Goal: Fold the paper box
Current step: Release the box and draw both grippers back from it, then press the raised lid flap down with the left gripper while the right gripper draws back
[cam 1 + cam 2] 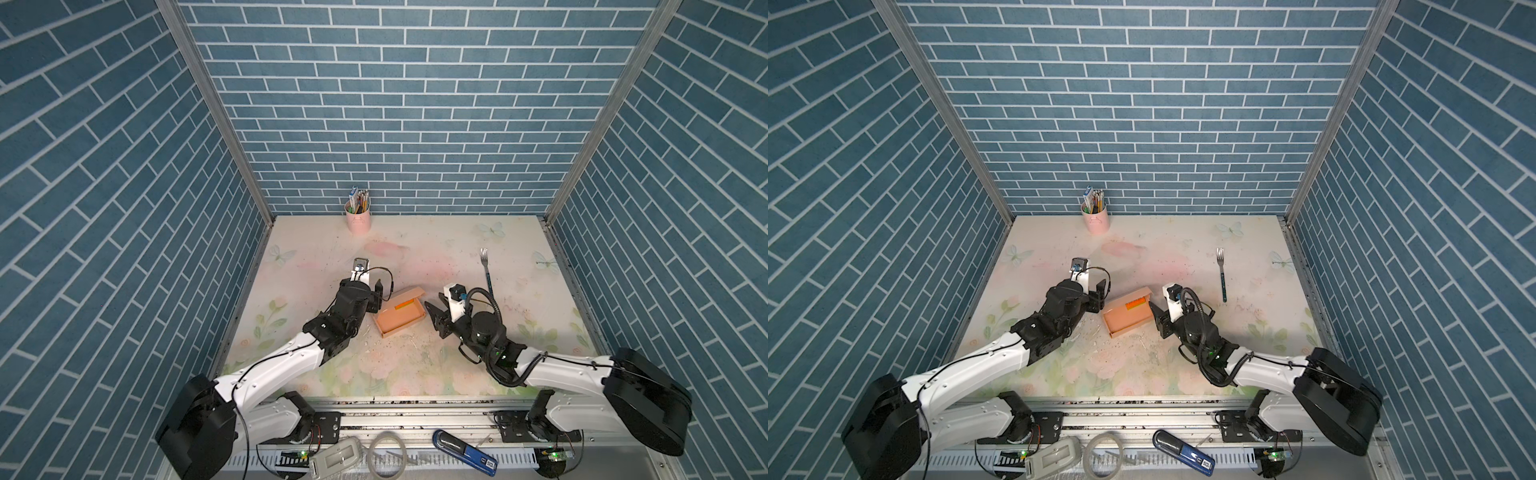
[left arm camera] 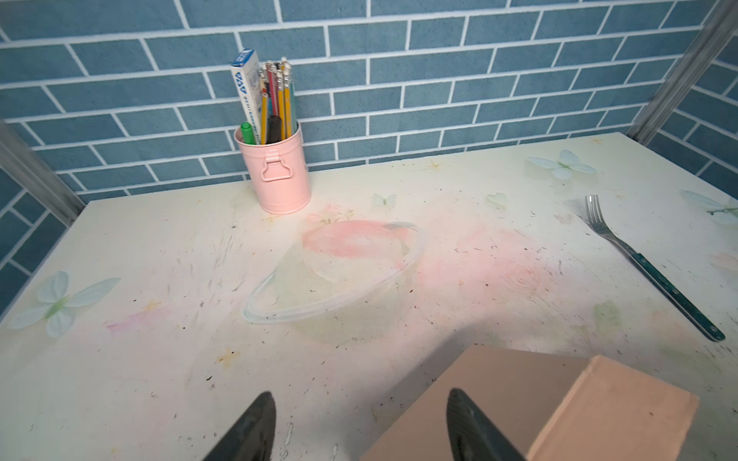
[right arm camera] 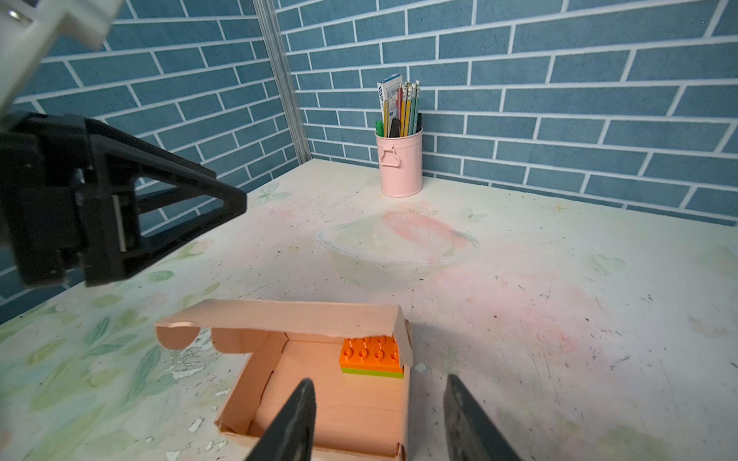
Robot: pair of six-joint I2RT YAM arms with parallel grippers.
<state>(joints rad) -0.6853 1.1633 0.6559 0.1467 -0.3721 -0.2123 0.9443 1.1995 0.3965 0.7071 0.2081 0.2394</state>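
Black fingers of the left hand point(image 1: 376, 300) and right hand point(image 1: 432, 316) stand wide, holding nothing, at the box's point(image 1: 397, 319) short ends mid-desk point(image 1: 415, 257). Its long axis runs hand to hand, slanting far-right, lid half-raised along the far side.
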